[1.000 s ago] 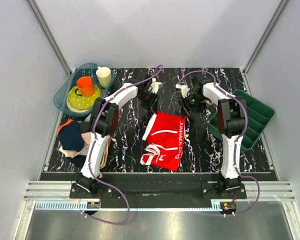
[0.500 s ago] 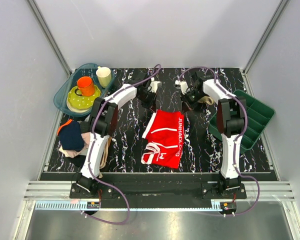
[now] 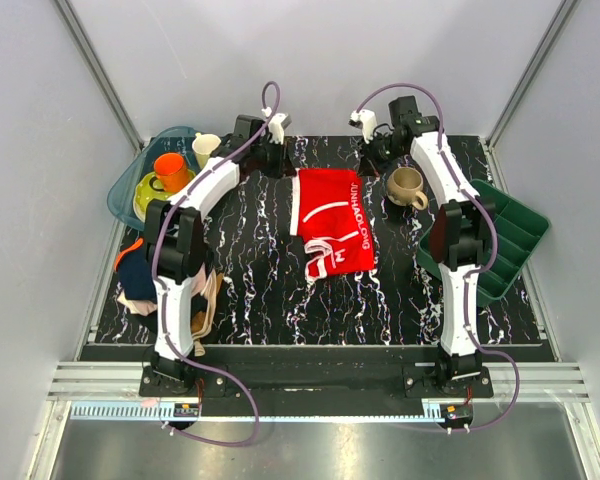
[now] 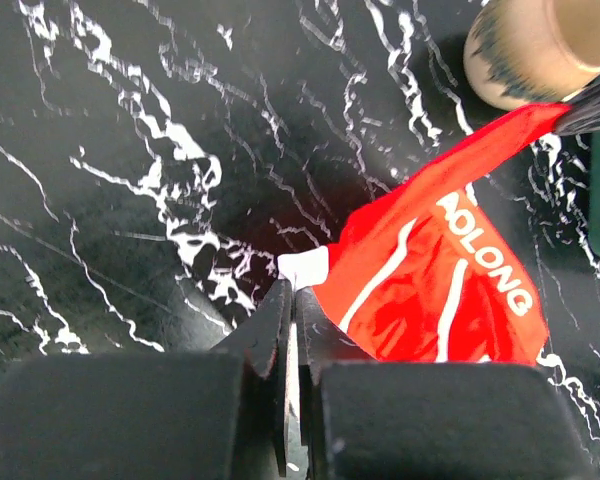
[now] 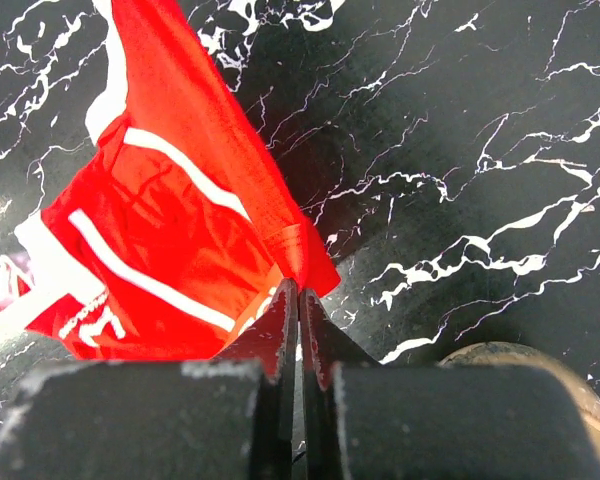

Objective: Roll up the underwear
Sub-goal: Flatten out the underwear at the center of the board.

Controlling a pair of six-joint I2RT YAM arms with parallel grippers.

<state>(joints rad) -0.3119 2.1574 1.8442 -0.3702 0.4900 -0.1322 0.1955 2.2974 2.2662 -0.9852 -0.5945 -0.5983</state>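
The underwear [image 3: 332, 215] lies at about 12 o'clock from the middle of the black marbled table [image 3: 250, 270]. It is bright red with white stripes, and white lettering runs down its right side. Its two far corners are each pinched by a gripper. The near part bunches into folds with white trim showing.

The left gripper [image 3: 285, 165] sits at the garment's 11 o'clock corner. In the left wrist view its fingertips [image 4: 290, 300] are pressed together on a small white tab of trim, and the red cloth [image 4: 430, 290] runs away toward 2 o'clock with the letters "OLONG" readable.

The right gripper [image 3: 372, 163] is at the 1 o'clock corner. In its own wrist view the jaws [image 5: 298, 290] are clamped on a fold of the red edge, with the rest of the fabric [image 5: 160, 240] spreading toward 10 o'clock.

A beige mug [image 3: 404, 186] stands just beside the underwear at its 2 o'clock, apart from it. It also shows at the upper right of the left wrist view [image 4: 535, 45].

A green compartment tray [image 3: 505, 235] sits at the table's 3 o'clock edge. At 10 o'clock a teal basin [image 3: 120, 200] holds a yellow-green plate [image 3: 160, 200], an orange cup [image 3: 171, 171] and a cream cup [image 3: 207, 152]. A pile of navy and pinkish garments [image 3: 145, 280] lies at 8 o'clock.
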